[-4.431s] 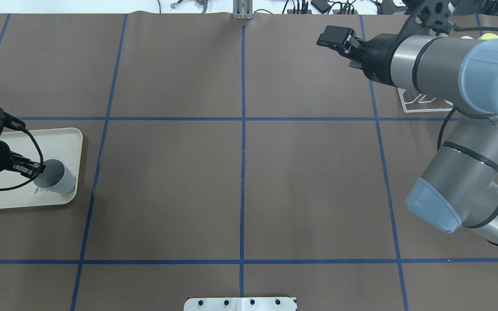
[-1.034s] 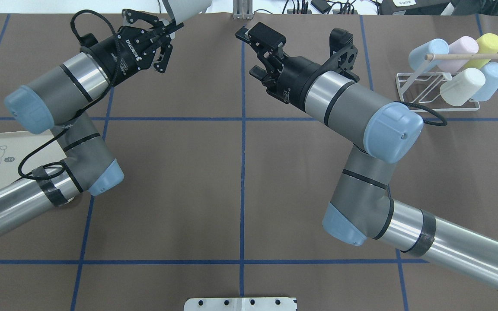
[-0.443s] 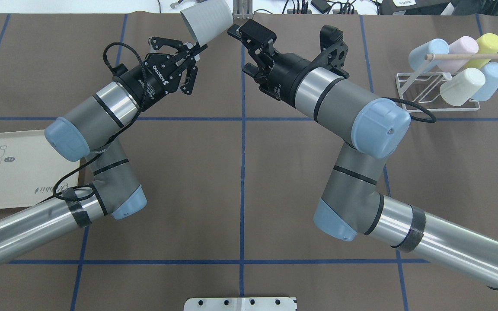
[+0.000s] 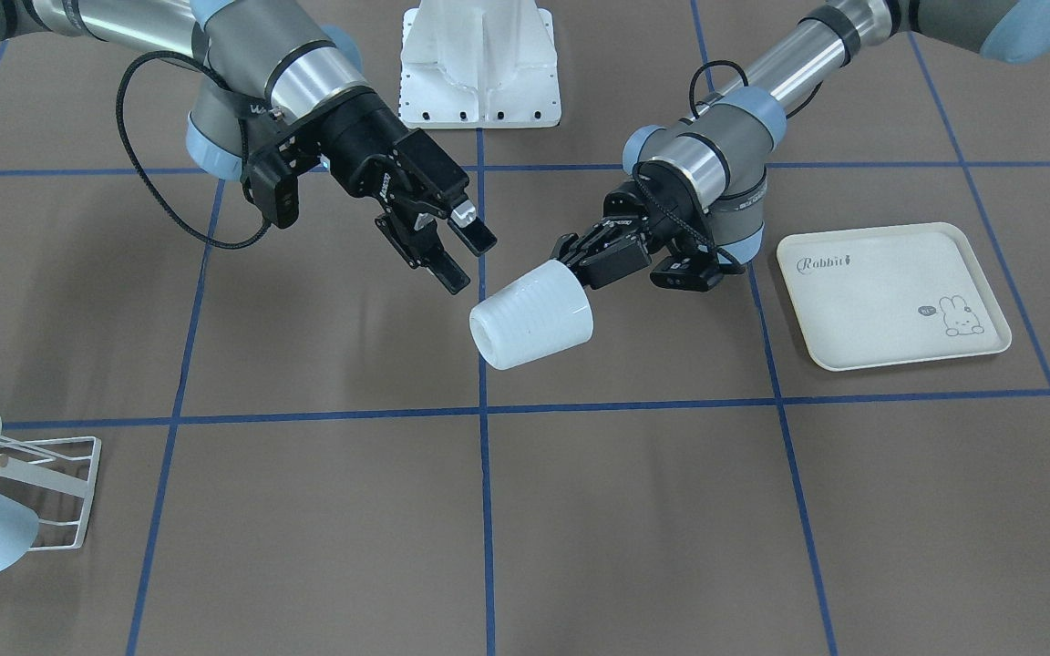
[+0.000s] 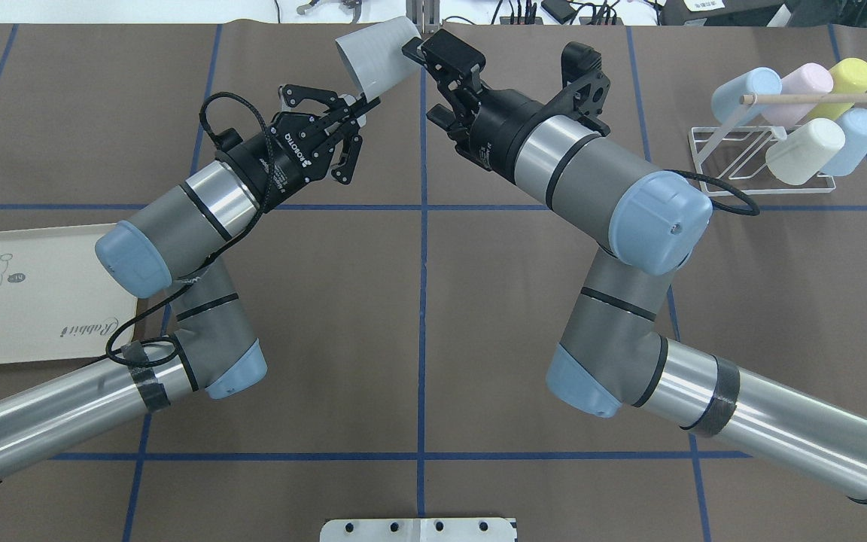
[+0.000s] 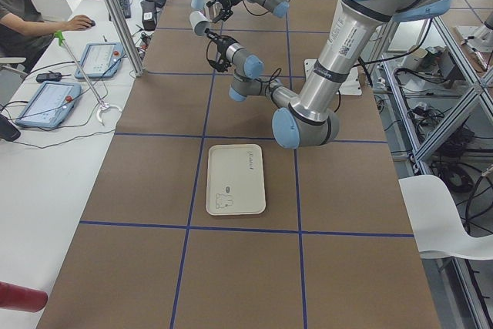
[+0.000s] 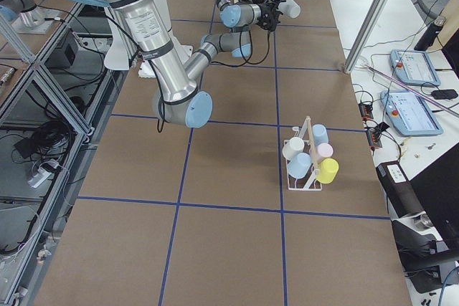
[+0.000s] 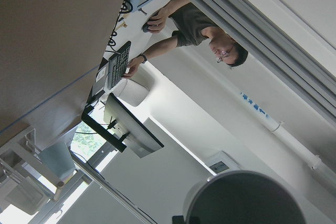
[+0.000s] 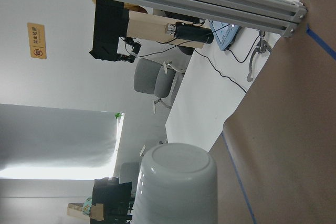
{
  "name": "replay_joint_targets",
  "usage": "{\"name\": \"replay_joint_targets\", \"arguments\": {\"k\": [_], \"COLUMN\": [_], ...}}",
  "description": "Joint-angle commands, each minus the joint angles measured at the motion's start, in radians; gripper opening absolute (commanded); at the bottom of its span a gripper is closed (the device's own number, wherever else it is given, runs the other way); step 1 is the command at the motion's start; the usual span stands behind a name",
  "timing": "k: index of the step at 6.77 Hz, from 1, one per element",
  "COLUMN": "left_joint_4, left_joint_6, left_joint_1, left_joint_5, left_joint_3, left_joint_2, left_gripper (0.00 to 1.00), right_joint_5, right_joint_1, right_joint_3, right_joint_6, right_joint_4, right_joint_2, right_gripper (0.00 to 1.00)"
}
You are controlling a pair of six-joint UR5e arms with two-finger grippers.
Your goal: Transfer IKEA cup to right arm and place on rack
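Note:
A white ribbed IKEA cup hangs tilted in the air over the table's far centre. My left gripper is shut on its rim, and the dark opening faces the left wrist camera. My right gripper stands open just beside the cup, its fingers apart from it in the front view. The cup's closed base fills the lower right wrist view. The white wire rack stands at the far right with several pastel cups on it.
The cream rabbit-print tray lies bare at the left. A white base plate sits at the robot's side. A person sits at a desk beyond the table's far edge, behind aluminium posts.
The left arm lifted the cup off the tray and has carried it right, up to the right gripper. The right gripper has shifted well left toward the cup and stays open.

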Motion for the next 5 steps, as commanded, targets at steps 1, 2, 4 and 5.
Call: {"name": "replay_joint_targets", "arguments": {"k": [1, 2, 4, 5], "left_joint_4": [-0.052, -0.053, -0.050, -0.050], "left_joint_6": [0.001, 0.003, 0.004, 0.006], "left_joint_1": [0.004, 0.021, 0.047, 0.056], "left_joint_5": [0.000, 0.000, 0.001, 0.001], "left_joint_3": [-0.002, -0.002, -0.002, -0.002], "left_joint_2": [-0.001, -0.001, -0.011, -0.018], "left_gripper": [0.00, 0.00, 0.00, 0.00], "right_joint_5": [-0.006, -0.006, -0.006, -0.006], "right_joint_1": [0.003, 0.003, 0.003, 0.003], "right_joint_3": [-0.007, -0.008, -0.008, -0.008], "right_joint_6": [-0.001, -0.001, 0.001, -0.001], "right_joint_4": [0.000, 0.000, 0.000, 0.000], "right_joint_2": [0.000, 0.000, 0.000, 0.000], "right_gripper": [1.00, 1.00, 1.00, 1.00]}}
